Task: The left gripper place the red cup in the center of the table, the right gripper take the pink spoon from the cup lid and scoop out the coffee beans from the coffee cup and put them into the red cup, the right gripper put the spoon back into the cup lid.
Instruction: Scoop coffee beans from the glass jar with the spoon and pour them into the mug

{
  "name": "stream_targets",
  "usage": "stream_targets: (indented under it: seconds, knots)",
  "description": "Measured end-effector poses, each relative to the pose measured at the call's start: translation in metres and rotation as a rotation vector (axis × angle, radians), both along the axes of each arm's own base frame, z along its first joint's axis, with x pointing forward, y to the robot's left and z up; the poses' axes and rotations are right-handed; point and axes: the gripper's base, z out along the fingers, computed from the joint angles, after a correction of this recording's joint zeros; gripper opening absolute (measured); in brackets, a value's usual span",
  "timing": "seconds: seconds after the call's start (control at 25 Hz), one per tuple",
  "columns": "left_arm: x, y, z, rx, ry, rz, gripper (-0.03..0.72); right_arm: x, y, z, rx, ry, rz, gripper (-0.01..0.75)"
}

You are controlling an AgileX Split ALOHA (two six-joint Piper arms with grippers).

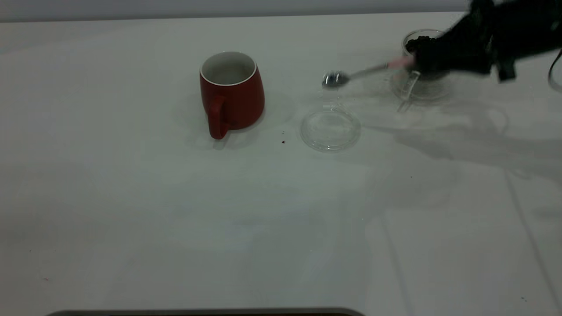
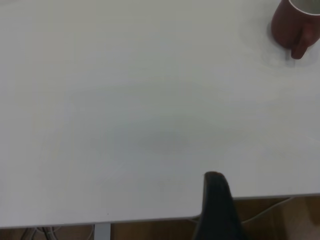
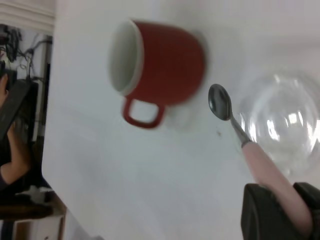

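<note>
The right claw [image 1: 417, 61] is clamped on the pale handle of the pink spoon [image 1: 351, 75], holding it clear of the bench [image 1: 175, 219]. The spoon's long axis runs out from the claw toward the red cup [image 1: 232, 94], metal bowl leading; in the right wrist view the bowl looks empty. The coffee cup [image 1: 421, 66], with the dark coffee beans [image 1: 417, 43] heaped inside, stands right at the claw, partly hidden behind it, so the spoon's bowl points away from the beans. The cup lid [image 1: 330, 129] lies bare on the bench below the spoon's bowl and a little nearer the camera, between claw and red cup. The red cup stands upright mid-bench, well beyond the spoon tip, handle toward the camera.

Judging from this, the scoop is likely next, and it turns on bringing the bowl back and down into the coffee cup.

The left claw [image 2: 216, 200] sits back at the bench edge, far from the red cup; it is open.
</note>
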Motion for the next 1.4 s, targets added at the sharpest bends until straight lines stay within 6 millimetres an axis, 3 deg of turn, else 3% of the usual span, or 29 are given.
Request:
stream_targets:
  seconds: [0.24,0.44,0.76,1.08,1.4]
  knots:
    - [0.000,0.000,0.000,0.000,0.000,0.000,0.569,0.008,-0.023,0.056,-0.082,-0.143,-0.092,0.111]
    - [0.000,0.000,0.000,0.000,0.000,0.000,0.569,0.014,-0.046,0.074,-0.218,-0.152,-0.278,0.111]
    - [0.000,0.000,0.000,0.001,0.000,-0.001,0.569,0.016,-0.061,0.056,-0.351,-0.067,-0.415,0.111]
    - [0.000,0.000,0.000,0.001,0.000,-0.001,0.569,0.015,-0.062,0.030,-0.354,0.003,-0.413,0.111]
    - [0.000,0.000,0.000,0.001,0.000,-0.001,0.569,0.010,-0.074,0.020,-0.265,0.037,-0.405,0.111]
